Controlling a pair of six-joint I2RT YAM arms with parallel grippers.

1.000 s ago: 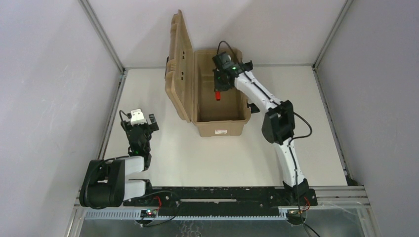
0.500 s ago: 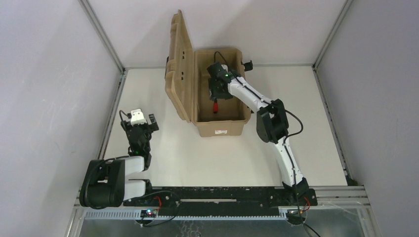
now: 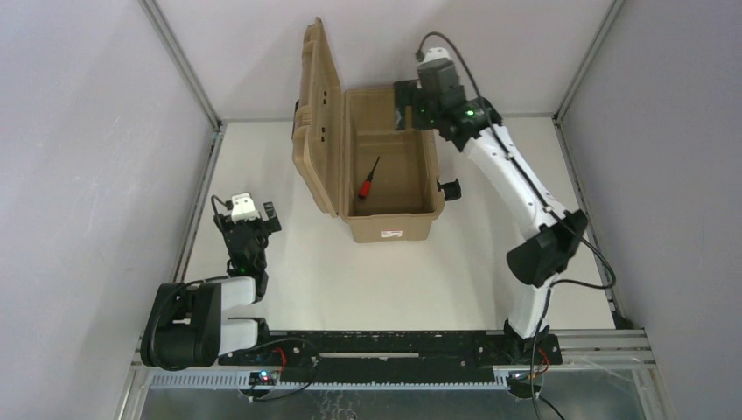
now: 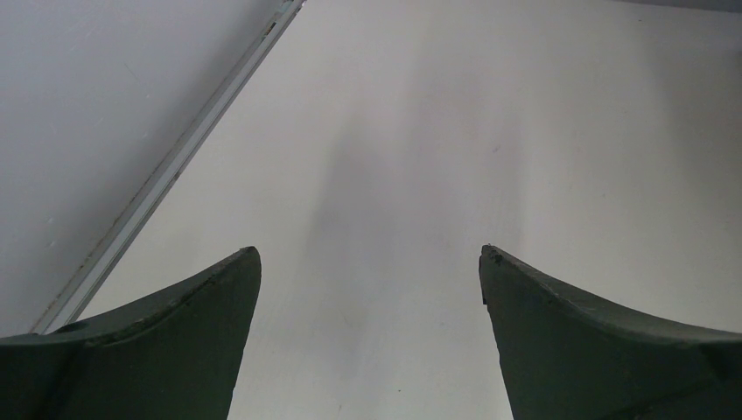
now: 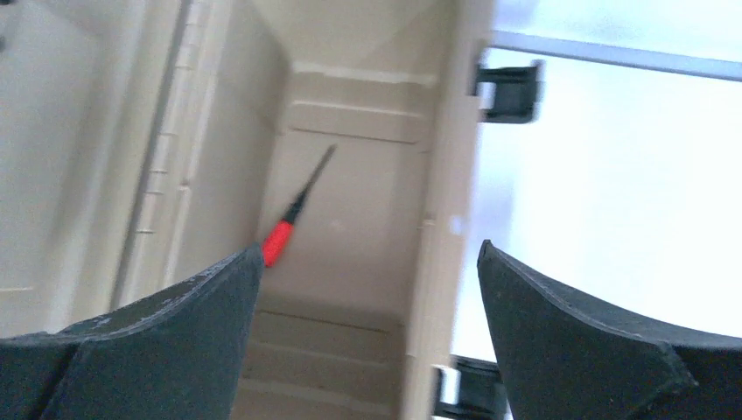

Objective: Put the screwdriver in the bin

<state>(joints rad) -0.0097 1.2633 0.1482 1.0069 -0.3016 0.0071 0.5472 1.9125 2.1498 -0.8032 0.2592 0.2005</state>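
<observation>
The screwdriver (image 3: pixel 367 178) lies flat on the floor of the bin (image 3: pixel 389 229), free of both arms. From the top camera its long axis runs on a diagonal. The red handle is at the nearer end, close to the hinged left wall, and the thin dark shaft points away and to the right, toward the far end of the bin. The right wrist camera shows the same tool (image 5: pixel 297 206) with its handle lowest in the picture and its tip rising to the right. That view is soft with blur, so it is hard to say whether the handle touches the bin's (image 5: pixel 442 219) side wall or only lies just beside it.

The bin's lid (image 3: pixel 317 114) stands raised along the left side. A small white-red label (image 3: pixel 391 234) sits on the near end wall, and a black latch (image 3: pixel 450 188) hangs off the right wall.

The right gripper (image 3: pixel 407 109) hangs above the far right corner of the bin. Its jaws are spread wide with nothing between them (image 5: pixel 367 254).

The left gripper (image 3: pixel 249 223) sits well apart from the bin over the left part of the table (image 3: pixel 350 280). Its jaws also gape wide and hold nothing (image 4: pixel 367 254), with only bare tabletop showing between them.
</observation>
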